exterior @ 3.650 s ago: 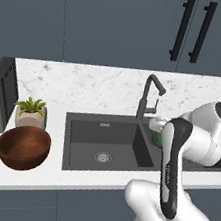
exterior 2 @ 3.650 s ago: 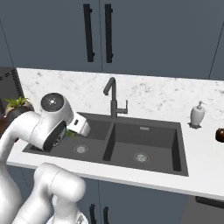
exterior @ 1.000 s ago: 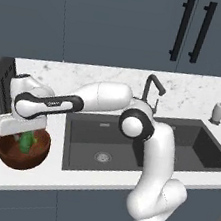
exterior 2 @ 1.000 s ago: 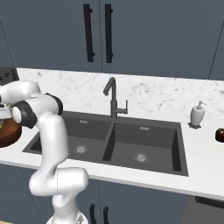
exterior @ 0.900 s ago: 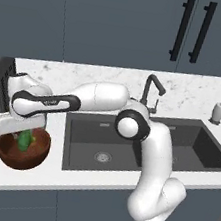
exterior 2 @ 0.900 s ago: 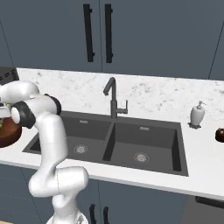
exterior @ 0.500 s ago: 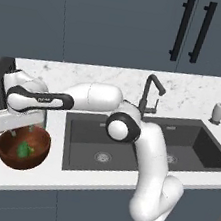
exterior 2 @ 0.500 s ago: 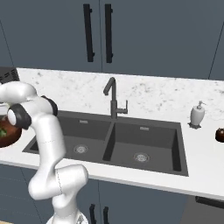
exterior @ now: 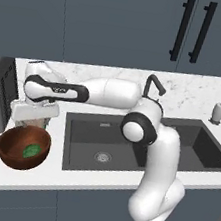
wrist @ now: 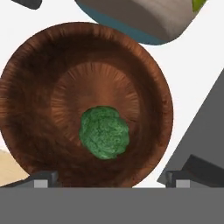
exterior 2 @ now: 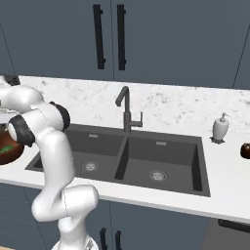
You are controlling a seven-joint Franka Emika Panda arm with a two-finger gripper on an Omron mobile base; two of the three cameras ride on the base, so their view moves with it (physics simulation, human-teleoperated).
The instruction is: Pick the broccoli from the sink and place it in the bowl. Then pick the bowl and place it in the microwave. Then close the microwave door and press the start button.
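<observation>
With your gripper (wrist: pixel 107 181) spread wide and holding nothing above the bowl (wrist: pixel 39 109), where the broccoli (wrist: pixel 104 132) lies on the bottom, near the counter's front edge left of the sink (exterior: pixel 128 140), grip the bowl's rim, not the floret.

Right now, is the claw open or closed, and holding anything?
Claw: open, holding nothing; the broccoli lies free in the bowl below it.
</observation>
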